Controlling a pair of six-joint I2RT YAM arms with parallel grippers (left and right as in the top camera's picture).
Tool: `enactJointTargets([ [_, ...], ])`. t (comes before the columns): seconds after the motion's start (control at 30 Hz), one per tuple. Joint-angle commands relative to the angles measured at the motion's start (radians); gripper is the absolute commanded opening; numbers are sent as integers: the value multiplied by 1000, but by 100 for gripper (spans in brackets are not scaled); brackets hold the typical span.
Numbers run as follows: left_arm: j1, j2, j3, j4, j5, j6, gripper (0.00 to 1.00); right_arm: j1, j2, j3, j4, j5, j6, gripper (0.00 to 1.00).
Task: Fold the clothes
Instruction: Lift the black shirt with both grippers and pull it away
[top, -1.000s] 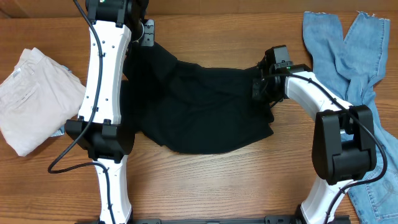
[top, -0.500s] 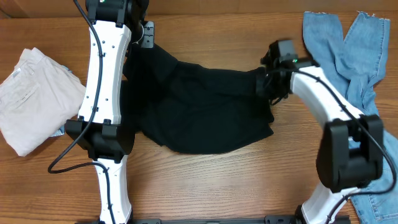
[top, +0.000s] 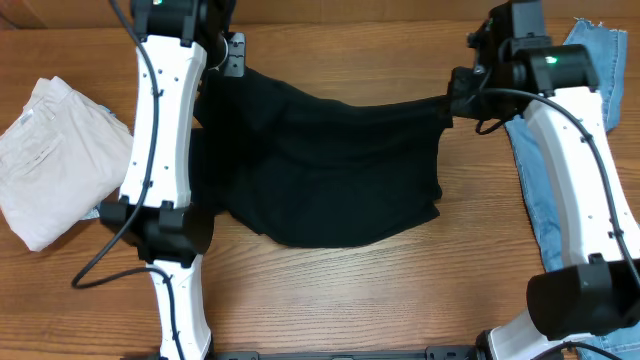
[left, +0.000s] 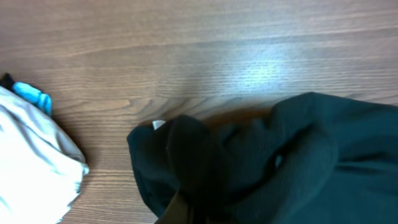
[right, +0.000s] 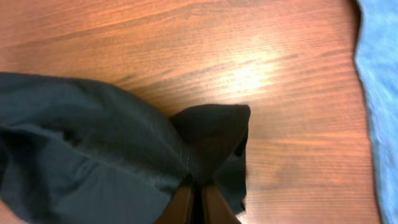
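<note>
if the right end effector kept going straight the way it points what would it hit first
The right end effector is shut on the black garment, so that fabric sits right at its tips. Past it the line seems to meet the wooden table, though depth is unclear.

Swung the right gripper (top: 458, 98) from the middle right of the overhead frame to the upper right, with a corner of the black garment (top: 330, 170) in it. Dragged that corner up and rightward, drawing the garment's upper edge from a slack sag into a longer, straighter line. Stretched the right arm tall along the right side of the frame, across the light blue jeans (top: 527, 190), covering more denim than a second before.
</note>
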Motion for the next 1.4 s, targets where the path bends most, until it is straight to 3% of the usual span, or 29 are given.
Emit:
enactJointTargets([
  [0.0, -5, -128, 2, -2, 1, 9, 4, -19, -57, 79, -56, 14, -3, 4],
  [0.43, -5, -323, 2, -19, 5, 8, 4, -30, -193, 153, -217, 13, -3, 4],
  [1.37, -6, -643, 2, -95, 9, 4, 4, -30, -496, 166, -325, 9, -3, 4],
])
